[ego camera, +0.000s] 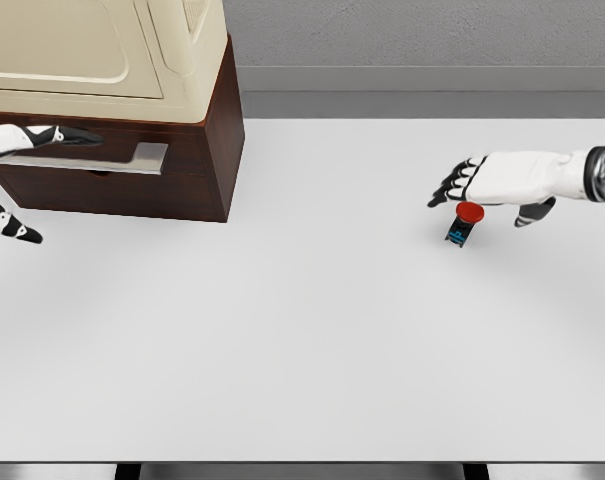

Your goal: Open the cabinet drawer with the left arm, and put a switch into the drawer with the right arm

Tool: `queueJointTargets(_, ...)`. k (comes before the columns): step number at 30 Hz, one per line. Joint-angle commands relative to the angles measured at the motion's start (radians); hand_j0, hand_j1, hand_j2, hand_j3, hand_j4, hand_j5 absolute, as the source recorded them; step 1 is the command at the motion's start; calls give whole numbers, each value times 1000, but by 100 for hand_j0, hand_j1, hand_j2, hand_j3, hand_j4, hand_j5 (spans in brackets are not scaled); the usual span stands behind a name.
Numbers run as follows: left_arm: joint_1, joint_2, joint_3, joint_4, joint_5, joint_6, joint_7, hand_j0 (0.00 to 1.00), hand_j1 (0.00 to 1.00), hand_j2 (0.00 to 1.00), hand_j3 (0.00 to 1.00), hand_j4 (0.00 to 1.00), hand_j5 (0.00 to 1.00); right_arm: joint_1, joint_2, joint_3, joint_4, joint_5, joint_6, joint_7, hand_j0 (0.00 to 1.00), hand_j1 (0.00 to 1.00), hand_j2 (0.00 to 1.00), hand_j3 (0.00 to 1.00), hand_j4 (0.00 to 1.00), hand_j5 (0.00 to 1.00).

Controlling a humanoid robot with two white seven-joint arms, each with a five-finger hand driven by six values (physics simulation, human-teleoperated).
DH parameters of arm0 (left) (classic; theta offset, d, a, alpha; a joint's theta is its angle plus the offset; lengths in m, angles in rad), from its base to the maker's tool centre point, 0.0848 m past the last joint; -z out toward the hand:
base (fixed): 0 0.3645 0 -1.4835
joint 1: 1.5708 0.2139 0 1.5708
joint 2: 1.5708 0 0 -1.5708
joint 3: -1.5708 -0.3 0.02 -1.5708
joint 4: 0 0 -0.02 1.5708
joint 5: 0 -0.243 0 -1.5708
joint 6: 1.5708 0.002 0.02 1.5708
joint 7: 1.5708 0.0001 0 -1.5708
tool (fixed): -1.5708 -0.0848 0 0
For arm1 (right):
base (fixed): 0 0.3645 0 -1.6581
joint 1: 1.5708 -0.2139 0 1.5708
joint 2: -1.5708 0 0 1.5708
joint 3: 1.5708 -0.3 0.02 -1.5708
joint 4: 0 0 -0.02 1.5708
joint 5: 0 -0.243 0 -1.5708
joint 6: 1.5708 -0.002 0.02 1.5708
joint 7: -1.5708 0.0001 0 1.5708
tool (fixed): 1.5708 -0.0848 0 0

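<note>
I lower my right hand (492, 185), fingers spread and holding nothing, just behind the switch (462, 222); left hand (37, 137) fingers lie extended on the drawer handle (102, 160).

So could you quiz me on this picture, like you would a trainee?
1. True or false: the switch already lies inside the cabinet.
2. Which hand is at the drawer handle: A) left hand B) right hand C) neither?
3. Fill in: the switch's round button is coloured ____.

Key
1. False: it sits on the white table, just below the right hand's spread fingers.
2. A: its fingers lie along the silver bar.
3. Red.
</note>
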Motion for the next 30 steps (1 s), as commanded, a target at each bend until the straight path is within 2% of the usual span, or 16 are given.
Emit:
queueJointTargets(1, 0, 1, -3, 2, -18, 26, 0, 100, 100, 100, 100, 100, 100, 0, 14, 3, 18, 7, 2, 0, 100, 100, 100, 100, 100, 100)
queueJointTargets(5, 2, 0, -3, 3, -70, 55, 0, 100, 100, 100, 100, 100, 100, 0, 20, 3, 22, 8, 2, 0, 100, 100, 100, 100, 100, 100)
queueJointTargets(16, 3, -3, -3, 48, -118, 83, 0, 100, 100, 100, 100, 100, 100, 0, 37, 16, 31, 28, 2, 0, 100, 100, 100, 100, 100, 100)
queueJointTargets(20, 8, -22, -3, 52, -133, 85, 0, 100, 100, 100, 100, 100, 100, 0, 57, 16, 61, 38, 2, 0, 100, 100, 100, 100, 100, 100)
queueJointTargets(25, 9, -56, -3, 98, -188, 85, 0, 100, 100, 100, 100, 100, 100, 0, 74, 14, 87, 54, 2, 0, 100, 100, 100, 100, 100, 100)
queueJointTargets(30, 8, -72, -3, 109, -191, 85, 0, 100, 100, 100, 100, 100, 100, 0, 86, 14, 103, 59, 2, 0, 100, 100, 100, 100, 100, 100)
